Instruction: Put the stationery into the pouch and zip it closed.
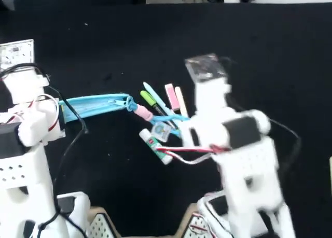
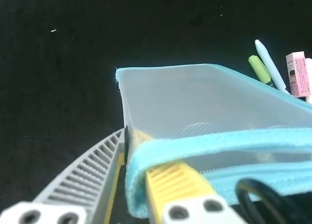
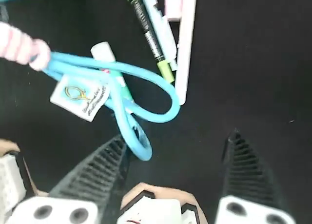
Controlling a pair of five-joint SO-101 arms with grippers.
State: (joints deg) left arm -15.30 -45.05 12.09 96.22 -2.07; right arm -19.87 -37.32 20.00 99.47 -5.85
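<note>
Left end effector point(image 2: 130, 142): nearest the lens in the left wrist view. It is clamped on one corner of the pouch point(image 2: 204, 102), with the yellow pad on one face and the grey finger on the other.
Pouch: blue-edged mesh, running away from the left end effector over the black surface point(image 2: 73, 48). Nothing is visible through the mesh.
Stationery, left wrist view: green marker point(image 2: 259, 69), light-blue pen point(image 2: 269, 63) and pink eraser point(image 2: 298, 72) lie past the pouch's far end, well apart from the left end effector and outside the pouch.
Right end effector point(image 3: 184, 135): nearest the lens in the right wrist view. Its fingers are spread wide and hold nothing.
Loop strap point(image 3: 146, 82): blue cord carrying a white tag point(image 3: 80, 97). Its bend lies just beside one fingertip; contact cannot be confirmed.
White-capped stick point(image 3: 103, 51): lies under the loop strap, ahead of that same finger.
White pen point(image 3: 185, 48): lies ahead of the finger gap, beside the marker and the light-blue pen.
Layout, high view: the pouch lies between the two arms. Its pink pull point(image 1: 142, 113) is at the end nearer the right end effector. All the stationery is grouped just beside the right end effector.
Zip: how far it is open cannot be told.
Progress: judged early, with no item loaded.
Left to do: load every item, then close the zip.
</note>
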